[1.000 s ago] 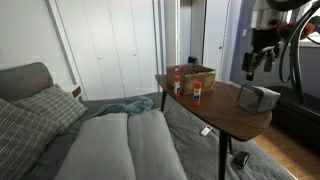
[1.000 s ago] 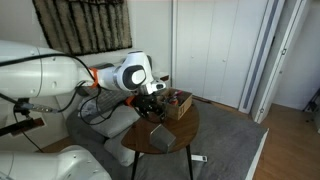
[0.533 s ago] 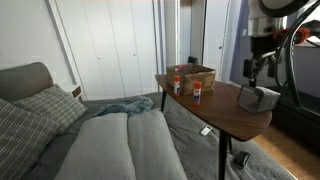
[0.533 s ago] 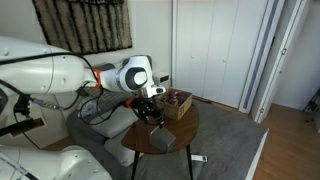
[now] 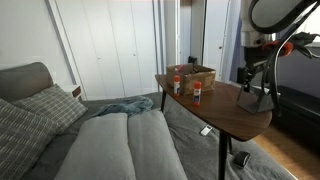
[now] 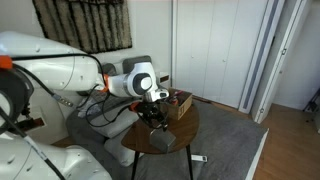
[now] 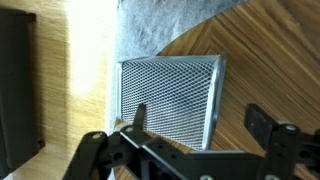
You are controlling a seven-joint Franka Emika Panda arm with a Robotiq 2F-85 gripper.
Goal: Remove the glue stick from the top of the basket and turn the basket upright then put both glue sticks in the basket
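Note:
The grey wire-mesh basket (image 7: 165, 100) lies on its side on the wooden table, with its rim toward the right of the wrist view. It also shows in both exterior views (image 5: 259, 99) (image 6: 163, 137). My gripper (image 7: 200, 120) is open just above it; one finger is over the mesh and the other over bare table past the rim. The gripper shows in both exterior views (image 5: 250, 84) (image 6: 154, 119). Two red-orange glue sticks (image 5: 178, 88) (image 5: 197, 93) stand upright beside the cardboard box, away from the basket. Nothing lies on the basket.
A brown cardboard box (image 5: 192, 75) (image 6: 181, 103) stands at the table's far end. The round wooden table (image 5: 225, 110) has its edge close to the basket, with grey carpet (image 7: 160, 25) below. A grey sofa (image 5: 110, 145) stands next to the table.
My gripper has come down over the basket. The basket, glue sticks and box have not moved.

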